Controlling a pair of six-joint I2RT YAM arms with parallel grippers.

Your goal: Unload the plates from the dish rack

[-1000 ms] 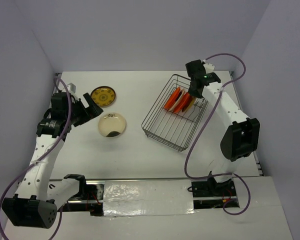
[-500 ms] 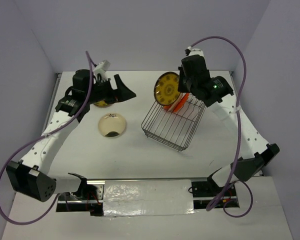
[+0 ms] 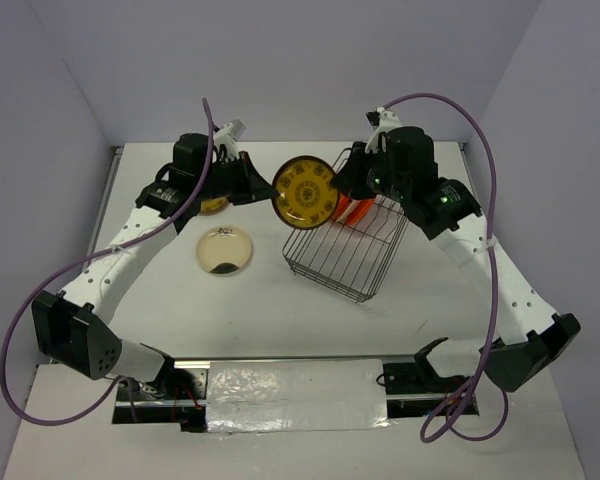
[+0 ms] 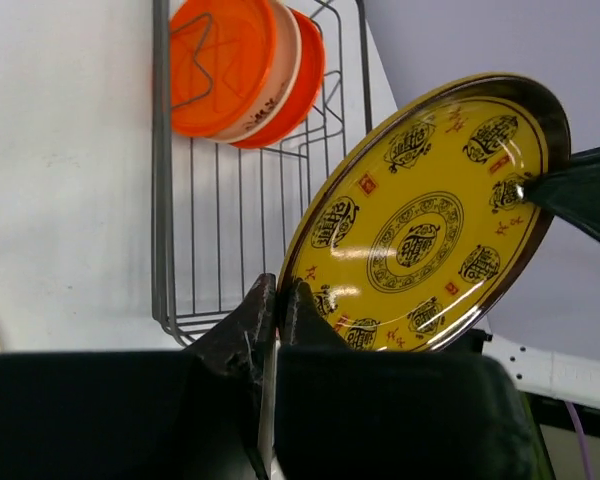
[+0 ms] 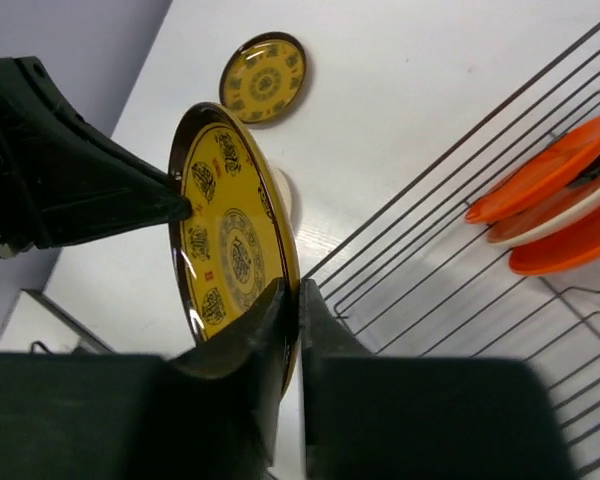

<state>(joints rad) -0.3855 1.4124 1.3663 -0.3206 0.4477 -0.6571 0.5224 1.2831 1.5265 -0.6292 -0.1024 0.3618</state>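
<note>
A yellow ring-patterned plate [image 3: 305,192] [image 4: 430,215] [image 5: 230,240] hangs on edge in the air by the left end of the dish rack [image 3: 345,255] [image 4: 230,230] [image 5: 460,250]. My left gripper [image 3: 273,194] [image 4: 278,290] is shut on its left rim. From the other side, my right gripper [image 3: 338,190] [image 5: 292,290] pinches the opposite rim. Orange plates [image 3: 358,208] [image 4: 235,65] [image 5: 550,170] stand in the rack's far end with a cream-rimmed plate [image 4: 280,90] between them.
A second yellow patterned plate [image 3: 212,206] [image 5: 263,65] lies flat on the table at the back left, partly behind my left arm. A cream plate with a dark blotch [image 3: 225,248] lies in front of it. The arms' cables loop overhead.
My right gripper carried the yellow plate left, away from the rack. My left arm swung right to meet it, and its jaws went from wide open to shut on the rim.
</note>
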